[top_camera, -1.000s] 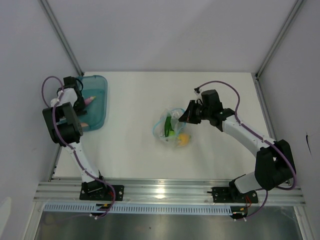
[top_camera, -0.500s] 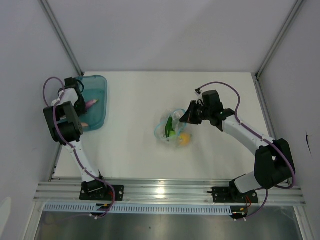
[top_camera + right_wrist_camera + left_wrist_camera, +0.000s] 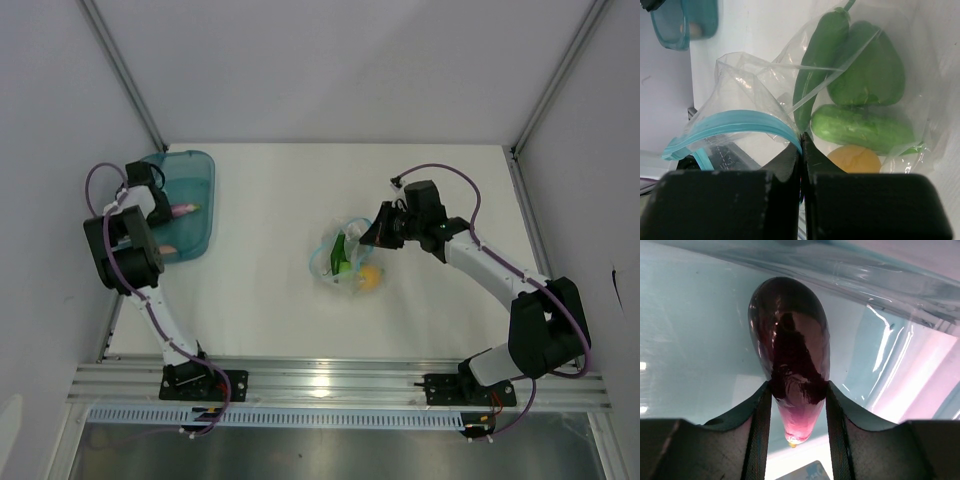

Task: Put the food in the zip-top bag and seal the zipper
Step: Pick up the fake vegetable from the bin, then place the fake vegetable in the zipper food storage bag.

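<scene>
My left gripper (image 3: 168, 211) (image 3: 796, 392) is shut on the purple eggplant (image 3: 790, 360) (image 3: 184, 209), which lies in the teal tub (image 3: 196, 168). A pinkish piece (image 3: 168, 248) lies in the tub's near end. My right gripper (image 3: 366, 237) (image 3: 801, 137) is shut on the light blue zipper strip (image 3: 735, 124) of the clear zip-top bag (image 3: 346, 260) and holds its mouth open. Inside the bag are a green pepper (image 3: 867, 70), a long green pepper (image 3: 817, 55), a cucumber (image 3: 860, 130) and a yellow-orange fruit (image 3: 856, 160) (image 3: 369, 278). The slider tab is not visible.
The teal tub's wall (image 3: 855, 275) arcs across the top of the left wrist view. Metal frame posts (image 3: 125, 75) and grey walls close in the white table (image 3: 270, 210). An aluminium rail (image 3: 330, 385) runs along the near edge.
My left gripper has closed on the eggplant in the tub. The bag's mouth has been drawn slightly to the right by my right gripper.
</scene>
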Tool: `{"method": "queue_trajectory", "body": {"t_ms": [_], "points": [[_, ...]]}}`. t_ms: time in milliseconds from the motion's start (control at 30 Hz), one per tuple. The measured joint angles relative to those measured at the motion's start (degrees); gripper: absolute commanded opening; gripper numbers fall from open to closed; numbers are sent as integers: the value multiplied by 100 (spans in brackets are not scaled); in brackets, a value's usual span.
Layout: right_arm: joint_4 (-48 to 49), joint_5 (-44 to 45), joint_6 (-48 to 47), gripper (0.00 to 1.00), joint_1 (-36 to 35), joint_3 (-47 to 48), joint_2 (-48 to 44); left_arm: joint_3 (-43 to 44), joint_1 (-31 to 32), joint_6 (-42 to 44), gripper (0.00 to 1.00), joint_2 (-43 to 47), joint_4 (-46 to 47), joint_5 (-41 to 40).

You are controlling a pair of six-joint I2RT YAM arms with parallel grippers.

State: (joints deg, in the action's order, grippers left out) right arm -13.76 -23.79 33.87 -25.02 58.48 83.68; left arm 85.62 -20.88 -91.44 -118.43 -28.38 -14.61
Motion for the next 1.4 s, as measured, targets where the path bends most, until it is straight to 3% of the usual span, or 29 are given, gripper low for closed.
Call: {"method": "queue_trajectory", "body": {"t_ms": [867,1100,1267,1400], "points": [[-365,219,-11,0,0,107,2,-2269,-249,74,1,2391,2009,1683],[-542,452,-48,0,-103,315,13,-2883,-273,798,1,3399,2677,2474],[-612,651,-48,0,-319,420,76,-3917,-208,1357,1,4736,3807,3132],[-726,763,-46,0,-468,575,168,-4415,-2,1519,1,4994,4623,4000]]}}
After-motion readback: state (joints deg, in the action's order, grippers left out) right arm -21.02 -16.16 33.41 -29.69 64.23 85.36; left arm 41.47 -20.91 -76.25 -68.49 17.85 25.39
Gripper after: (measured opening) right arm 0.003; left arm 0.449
